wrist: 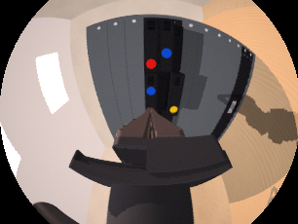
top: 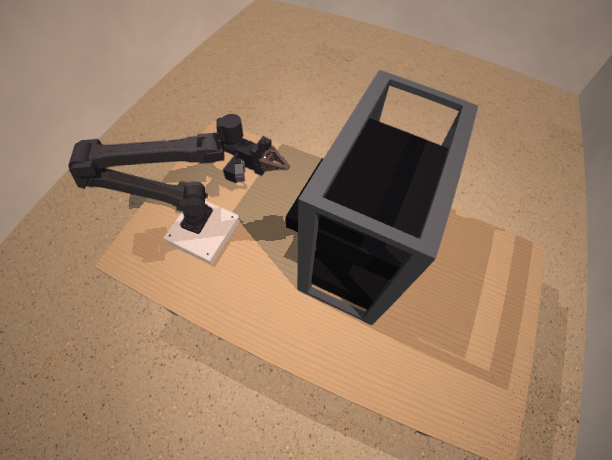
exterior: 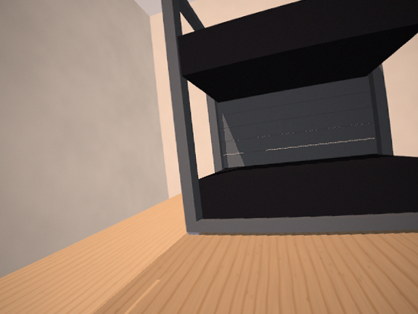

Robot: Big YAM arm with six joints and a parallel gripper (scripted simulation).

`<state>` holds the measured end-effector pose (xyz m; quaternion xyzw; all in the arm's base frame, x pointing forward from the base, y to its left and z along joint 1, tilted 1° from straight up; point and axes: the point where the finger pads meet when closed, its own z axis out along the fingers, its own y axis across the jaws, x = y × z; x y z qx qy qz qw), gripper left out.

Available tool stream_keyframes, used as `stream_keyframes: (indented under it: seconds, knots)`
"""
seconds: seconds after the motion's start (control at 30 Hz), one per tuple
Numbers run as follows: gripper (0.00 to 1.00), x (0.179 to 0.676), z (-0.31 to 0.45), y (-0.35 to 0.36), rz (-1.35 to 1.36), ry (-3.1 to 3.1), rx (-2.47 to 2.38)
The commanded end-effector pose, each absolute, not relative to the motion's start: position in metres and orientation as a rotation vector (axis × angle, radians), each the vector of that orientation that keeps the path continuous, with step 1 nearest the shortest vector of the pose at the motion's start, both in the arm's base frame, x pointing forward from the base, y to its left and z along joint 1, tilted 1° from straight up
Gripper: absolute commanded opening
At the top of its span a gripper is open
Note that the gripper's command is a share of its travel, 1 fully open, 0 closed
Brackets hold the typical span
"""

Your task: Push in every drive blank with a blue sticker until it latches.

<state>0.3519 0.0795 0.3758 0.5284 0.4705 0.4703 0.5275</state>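
Near the rack (top: 311, 185), the pincer (top: 283, 162) is pinched together, empty.

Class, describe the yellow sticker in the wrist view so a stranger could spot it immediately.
Find the dark grey rack ahead of the closed gripper. On its front sit four round stickers; the yellow sticker is the one nearest the fingertips, the only one neither red nor blue.

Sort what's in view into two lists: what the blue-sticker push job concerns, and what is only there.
Job:
- two blue stickers, marking the blanks to push
- rack, not to be shifted
- gripper, shut and empty, short of the rack

Only there:
- red sticker
- yellow sticker
- white base plate
- wooden board
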Motion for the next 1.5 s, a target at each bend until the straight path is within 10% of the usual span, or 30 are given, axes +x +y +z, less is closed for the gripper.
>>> stream_keyframes:
  seconds: [0.0, 1.47]
  knots:
    - [0.0, 0.356, 0.423, 0.096, 1.188, 1.077, 1.238]
    - [0.0, 0.425, 0.422, 0.086, 1.185, 1.058, 1.236]
